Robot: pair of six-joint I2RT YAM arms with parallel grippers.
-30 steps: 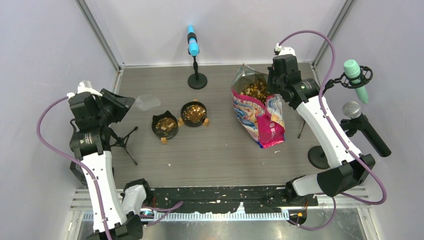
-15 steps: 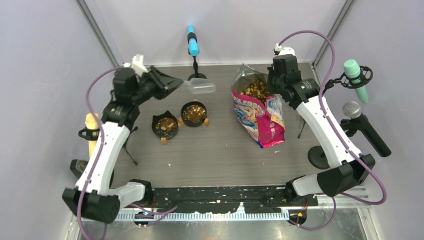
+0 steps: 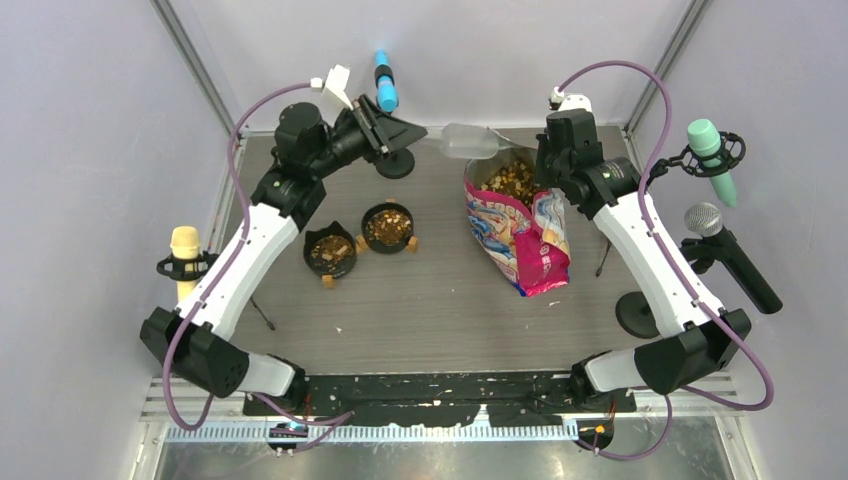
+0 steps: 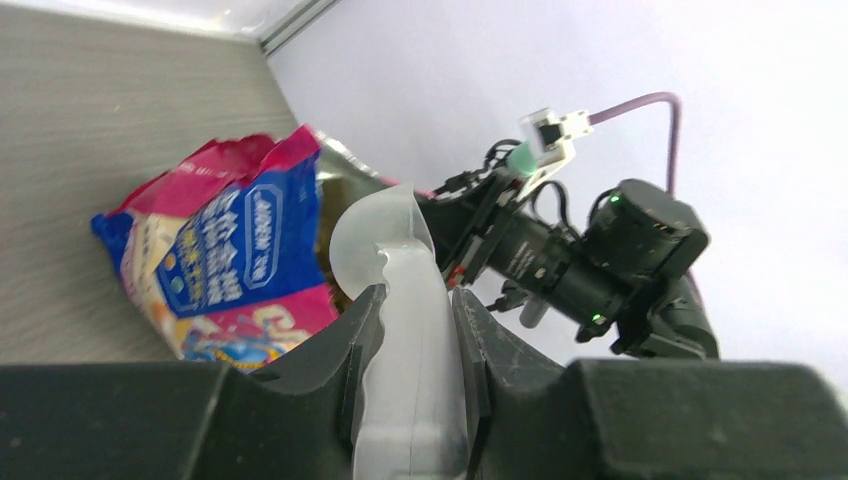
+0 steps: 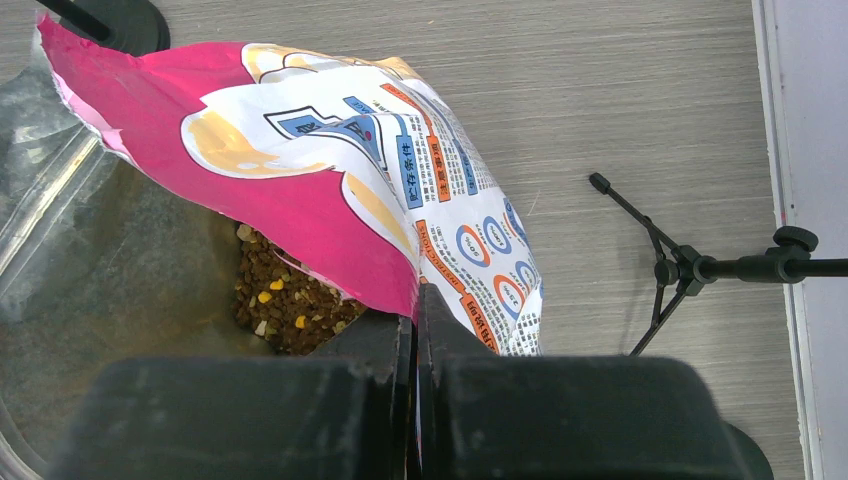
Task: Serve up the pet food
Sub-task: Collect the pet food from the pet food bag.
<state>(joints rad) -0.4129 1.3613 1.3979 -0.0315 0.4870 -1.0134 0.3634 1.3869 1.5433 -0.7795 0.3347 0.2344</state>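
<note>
Brown kibble pellets [image 5: 285, 295] sit in the pink printed bag [image 5: 330, 170], its rim pinched by right gripper [image 5: 415, 300]; left gripper [image 4: 412, 310] clamps a translucent scoop [image 4: 392, 235].

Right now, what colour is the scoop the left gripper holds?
Frosted, translucent white scoop; it shows best in the left wrist view.

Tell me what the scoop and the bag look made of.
The scoop: probably frosted translucent plastic; light passes through it cloudily. The bag: glossy printed film, seemingly plastic, with a silvery foil-like lining; it creases and reflects light.
</note>
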